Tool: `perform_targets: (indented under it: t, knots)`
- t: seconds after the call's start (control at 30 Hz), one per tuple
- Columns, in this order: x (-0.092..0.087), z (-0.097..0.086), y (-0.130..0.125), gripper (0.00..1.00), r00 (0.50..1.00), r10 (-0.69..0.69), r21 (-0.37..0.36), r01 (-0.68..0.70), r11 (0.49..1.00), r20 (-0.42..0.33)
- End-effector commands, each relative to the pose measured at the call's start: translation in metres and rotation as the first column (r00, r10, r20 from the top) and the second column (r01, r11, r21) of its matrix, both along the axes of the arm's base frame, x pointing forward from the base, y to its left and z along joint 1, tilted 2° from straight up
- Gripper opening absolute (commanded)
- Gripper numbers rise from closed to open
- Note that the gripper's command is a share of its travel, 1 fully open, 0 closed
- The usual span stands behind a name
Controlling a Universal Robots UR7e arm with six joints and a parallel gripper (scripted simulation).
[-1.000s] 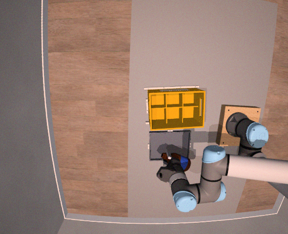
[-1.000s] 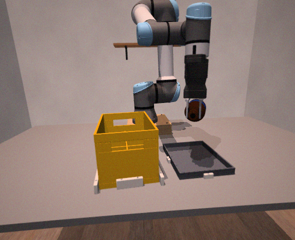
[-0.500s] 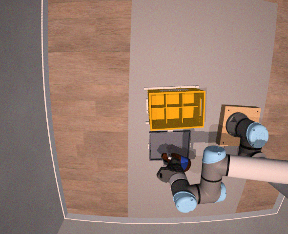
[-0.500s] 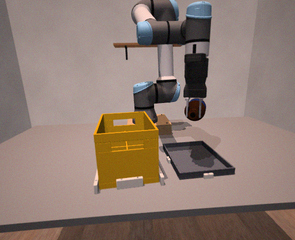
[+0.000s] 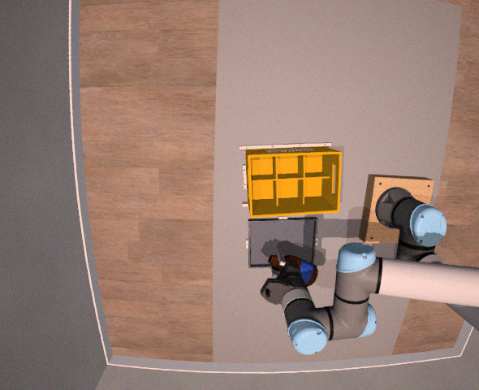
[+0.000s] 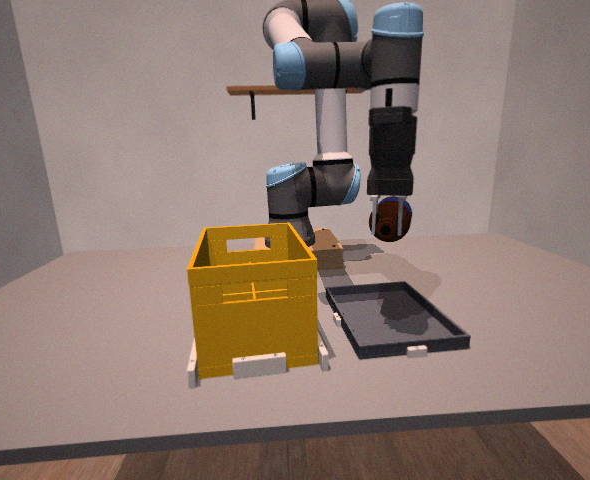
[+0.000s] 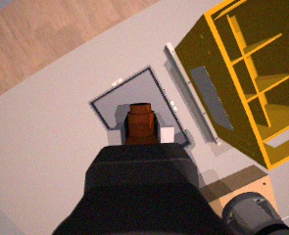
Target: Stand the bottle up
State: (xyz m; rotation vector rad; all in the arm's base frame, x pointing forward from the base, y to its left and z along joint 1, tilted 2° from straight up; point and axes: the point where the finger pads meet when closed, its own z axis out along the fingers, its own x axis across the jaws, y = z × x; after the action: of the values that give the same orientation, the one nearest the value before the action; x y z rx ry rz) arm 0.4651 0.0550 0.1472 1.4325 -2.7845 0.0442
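I have the brown bottle (image 6: 388, 223) clamped between the two fingers of the gripper (image 6: 390, 219), and it hangs lying on its side, high above the dark tray (image 6: 442, 322), with its mouth turned toward the exterior camera. The fingers press on the narrow neck end away from the blue label (image 5: 307, 267), so I judge the grip sits nearer the mouth than the middle of the bottle. From the top view the bottle is over the tray's edge that is far from the yellow crate (image 6: 252, 304), partly outside the tray. I think the height is there to give room for turning the bottle upright before it goes down, because the neck must swing without touching the tray floor. The tray is just beside the crate, and small white blocks (image 6: 259, 364) stand at the sides of both. The crate has six compartments and I see nothing in them. All this stands on a grey table (image 6: 78, 335), with plain grey walls behind, a wooden floor (image 5: 147, 126) around, and a small wooden shelf (image 6: 264, 90) on the back wall beyond the crate.
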Motion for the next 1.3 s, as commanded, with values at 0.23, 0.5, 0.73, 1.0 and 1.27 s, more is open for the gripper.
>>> perform_targets:
  t: [0.23,0.5,0.73,1.0,1.27]
  knots:
    - [0.0016,0.0027,0.0009,0.0,1.0,0.001,0.0,-0.001,1.0,0.005]
    - [0.0016,0.0027,0.0009,0.0,1.0,0.001,0.0,-0.001,1.0,0.005]
    - [0.0016,0.0027,0.0009,0.0,1.0,0.001,0.0,-0.001,1.0,0.005]
    - [0.0018,0.0028,0.001,0.0,1.0,-0.013,0.0,0.013,1.0,0.006]
    - [0.0022,0.0022,0.0013,0.0,0.995,-0.101,0.001,0.101,0.995,0.007]
